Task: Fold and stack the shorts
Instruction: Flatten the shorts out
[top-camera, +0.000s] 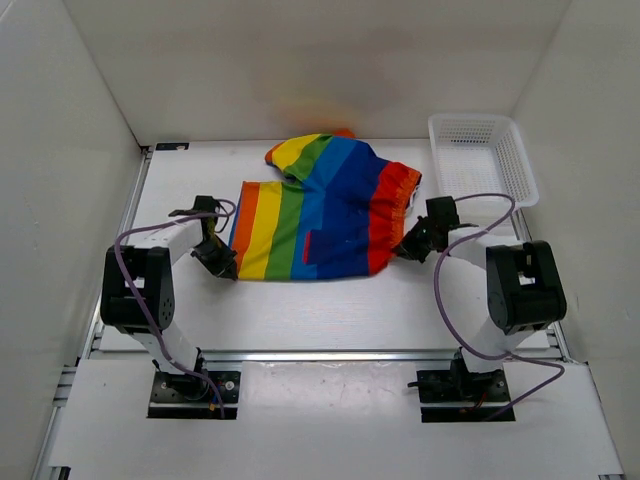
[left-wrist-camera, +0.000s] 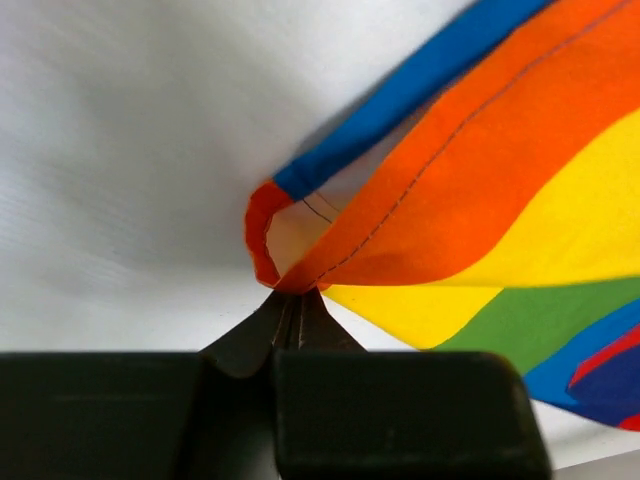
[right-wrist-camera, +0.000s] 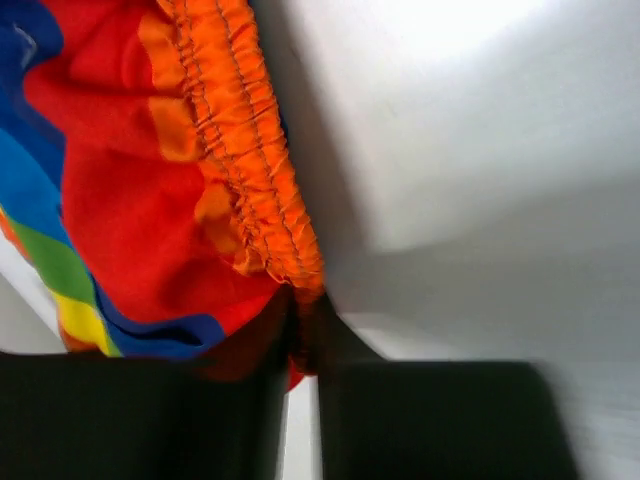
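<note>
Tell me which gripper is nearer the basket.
Right. The right gripper grips the shorts at the waistband, close beside the basket; the left gripper holds the opposite end, across the shorts from it.

Top view: bright, even, diffuse overhead light, with soft short shadows under the arms. Faint orange cast on the back wall (top-camera: 320, 105) at 12, above the shorts (top-camera: 320, 205). Sharp, with a slight wide-angle bend at the edges.
Left wrist: cloth crisp, grey shadow beneath it, left fingers (left-wrist-camera: 400, 410) dark and blurred at 6.
Right wrist: soft all over, blown-out glare at 1, right fingers (right-wrist-camera: 440, 420) a black blur at 6.
</note>
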